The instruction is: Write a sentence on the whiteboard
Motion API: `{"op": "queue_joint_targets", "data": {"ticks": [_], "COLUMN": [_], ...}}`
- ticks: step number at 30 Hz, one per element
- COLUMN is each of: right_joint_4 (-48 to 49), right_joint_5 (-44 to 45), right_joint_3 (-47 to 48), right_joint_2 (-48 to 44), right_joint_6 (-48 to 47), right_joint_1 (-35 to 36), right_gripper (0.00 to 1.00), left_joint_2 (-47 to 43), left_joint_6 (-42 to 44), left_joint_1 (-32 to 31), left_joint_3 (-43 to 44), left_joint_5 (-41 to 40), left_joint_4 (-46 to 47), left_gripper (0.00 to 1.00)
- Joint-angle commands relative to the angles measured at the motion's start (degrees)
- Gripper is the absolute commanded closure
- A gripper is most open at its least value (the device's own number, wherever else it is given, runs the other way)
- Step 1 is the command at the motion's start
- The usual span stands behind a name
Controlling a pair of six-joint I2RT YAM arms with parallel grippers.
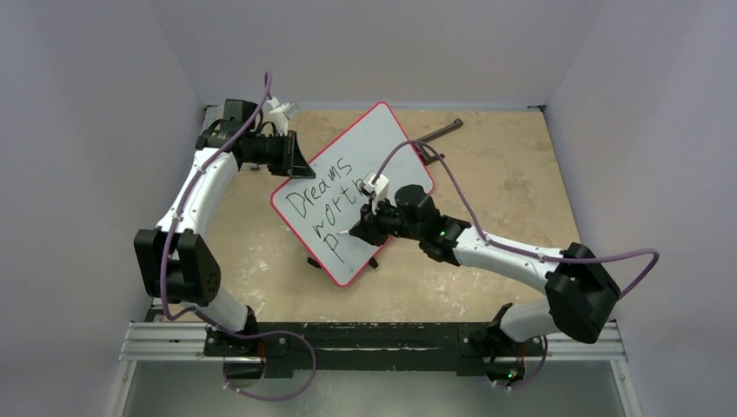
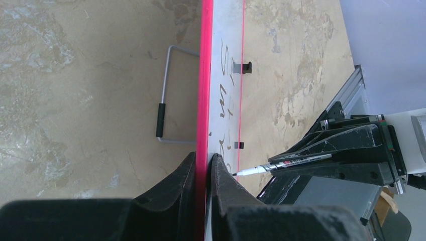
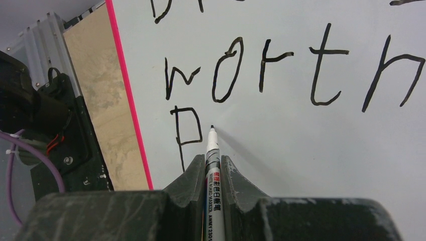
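The whiteboard point(image 1: 382, 148), white with a thin red rim, stands tilted on the table's middle. My left gripper point(image 1: 294, 163) is shut on its left edge; the rim point(image 2: 204, 100) runs between the fingers point(image 2: 223, 178). The sentence point(image 1: 326, 200) in black reads "Dreams worth" and below it a single "P" point(image 3: 185, 131); "worth" point(image 3: 281, 70) fills the right wrist view. My right gripper point(image 1: 358, 231) is shut on a whiteboard marker point(image 3: 212, 170). Its tip point(image 3: 212, 127) is at the board just right of the "P". The marker point(image 2: 281, 163) also shows in the left wrist view.
A grey wire stand with a black grip point(image 2: 163, 110) props the board from behind. A dark metal bar point(image 1: 439, 132) lies at the back right. Grey walls close in the tan tabletop point(image 1: 513, 200). The arms' mounting rail point(image 1: 374, 339) runs along the near edge.
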Motion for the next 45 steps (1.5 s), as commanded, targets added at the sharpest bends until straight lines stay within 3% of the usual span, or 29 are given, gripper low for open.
{"op": "queue_joint_targets", "data": {"ticks": [1,19,27,34,45], "right_joint_4": [1.6,-1.5,-3.8,-4.3,-4.3], "right_joint_5": [1.7,3.8,9.7,9.7,9.2], "right_joint_3": [-0.1,-5.5,0.0,4.9,3.7], "right_joint_2": [0.5,-2.1,-0.4,1.6,1.4], "right_joint_6": [-0.8,1.2,0.7,0.3,-0.2], "right_joint_1": [-0.1,-0.1,-0.1,-0.1,-0.1], "right_gripper": [1.00,1.00,1.00,1.00,1.00], "left_joint_2": [-2.9,-3.0,-3.0,-3.0,-2.9], "left_joint_6": [2.2,2.2,2.1,2.2,2.2], "left_joint_1": [1.1,1.1,1.0,1.0,1.0], "left_joint_3": [0.9,1.0,0.9,1.0,1.0], "left_joint_5": [-4.6,-4.4,-4.4,-4.7,-4.6], "left_joint_4": [3.5,3.5,3.5,3.4,3.5], "left_gripper": [1.00,1.00,1.00,1.00,1.00]}}
